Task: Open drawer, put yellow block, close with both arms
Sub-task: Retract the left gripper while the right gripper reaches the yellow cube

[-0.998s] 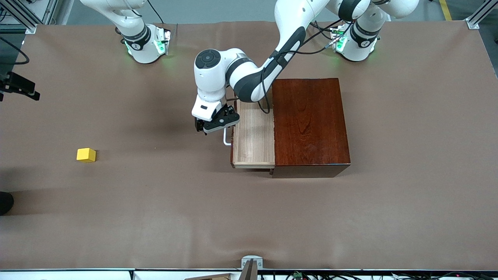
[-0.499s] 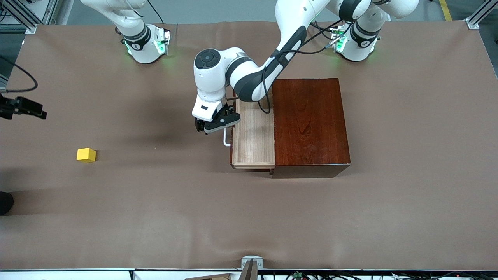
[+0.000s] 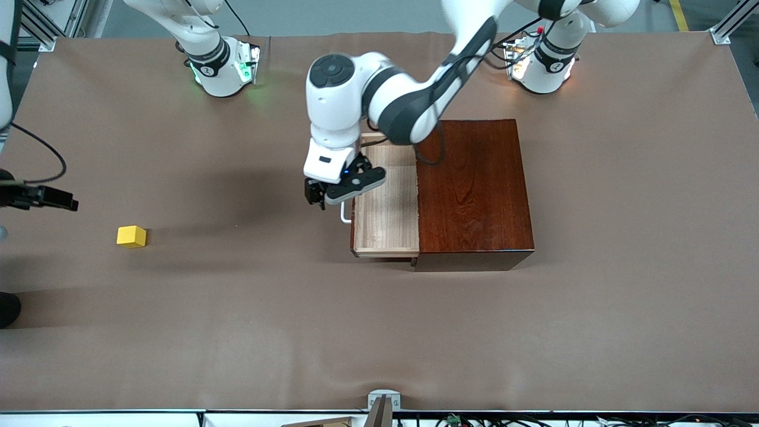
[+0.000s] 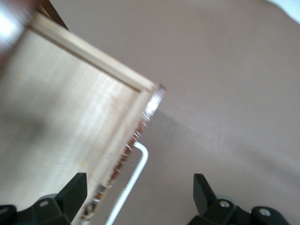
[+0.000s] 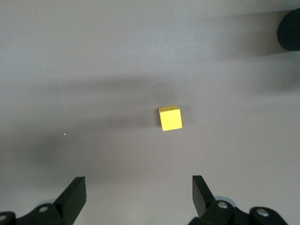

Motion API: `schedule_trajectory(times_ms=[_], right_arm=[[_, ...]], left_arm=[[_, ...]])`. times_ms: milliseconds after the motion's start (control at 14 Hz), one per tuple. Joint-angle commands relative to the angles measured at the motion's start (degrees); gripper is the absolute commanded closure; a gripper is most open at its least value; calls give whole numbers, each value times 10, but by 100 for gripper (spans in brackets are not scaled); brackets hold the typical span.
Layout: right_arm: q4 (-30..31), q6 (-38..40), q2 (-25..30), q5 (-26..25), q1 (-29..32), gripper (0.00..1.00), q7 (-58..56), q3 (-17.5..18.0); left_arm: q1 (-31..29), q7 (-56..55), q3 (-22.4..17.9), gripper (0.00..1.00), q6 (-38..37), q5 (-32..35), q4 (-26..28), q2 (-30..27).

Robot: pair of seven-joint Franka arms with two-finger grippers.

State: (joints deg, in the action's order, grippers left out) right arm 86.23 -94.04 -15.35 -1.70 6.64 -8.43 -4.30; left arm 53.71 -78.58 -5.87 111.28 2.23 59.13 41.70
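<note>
From the front view, the left arm reaches from its base across the mahogany box [image 3: 472, 191] and hangs its left gripper [image 3: 332, 198] over the white handle [image 3: 344, 212] of the drawer [image 3: 385, 219], which stands pulled out toward the right arm's end of the table [image 3: 379, 332], its pale-wood tray bare. The jaws are spread and released, holding nothing; the handle's lower end shows just under them. The yellow block [image 3: 131, 236] sits on the table well apart from those jaws, toward the right arm's end. The right gripper [image 3: 56, 199] shows at the picture's edge, up over the table above that end, near the block but not over it. In the left wrist view, the two black fingertips [image 4: 75, 192] stand wide apart, and the handle [image 4: 132, 180] and the drawer's front edge [image 4: 136, 136] lie between them, closer to one fingertip, with no contact to be seen; the tray's bare floor runs off past that fingertip. In the right wrist view, the right gripper's fingertips [image 5: 77, 192] are likewise wide open and empty, and the yellow block [image 5: 170, 117] rests on the table below, ahead of the gap between the jaws and clear of both.
</note>
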Motion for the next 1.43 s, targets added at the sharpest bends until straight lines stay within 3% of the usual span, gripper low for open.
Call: schedule_trajectory(times_ms=[0,143,356,926,1211,1354], right_arm=[[-7,-4,-28,-8,15,0,0,7],[0,-18,-49,-6,28,0,-1,8],[61,-95,-50,-6,38,0,-1,8],[132,-192,-77,-6,47,0,-3,8],[154,-234,-106,-6,53,0,-9,8],[186,-268,-107,-6,55,0,-12,8]], left_arm=[[-31,67,0,0,-98,-4,21,-81],[-60,127,0,0,-159,-5,21,-119],[-105,202,0,0,-205,-4,26,-160],[-221,245,1,0,-301,-4,34,-250],[-283,325,1,0,-327,-4,65,-291],[-316,375,1,0,-326,-4,108,-325]])
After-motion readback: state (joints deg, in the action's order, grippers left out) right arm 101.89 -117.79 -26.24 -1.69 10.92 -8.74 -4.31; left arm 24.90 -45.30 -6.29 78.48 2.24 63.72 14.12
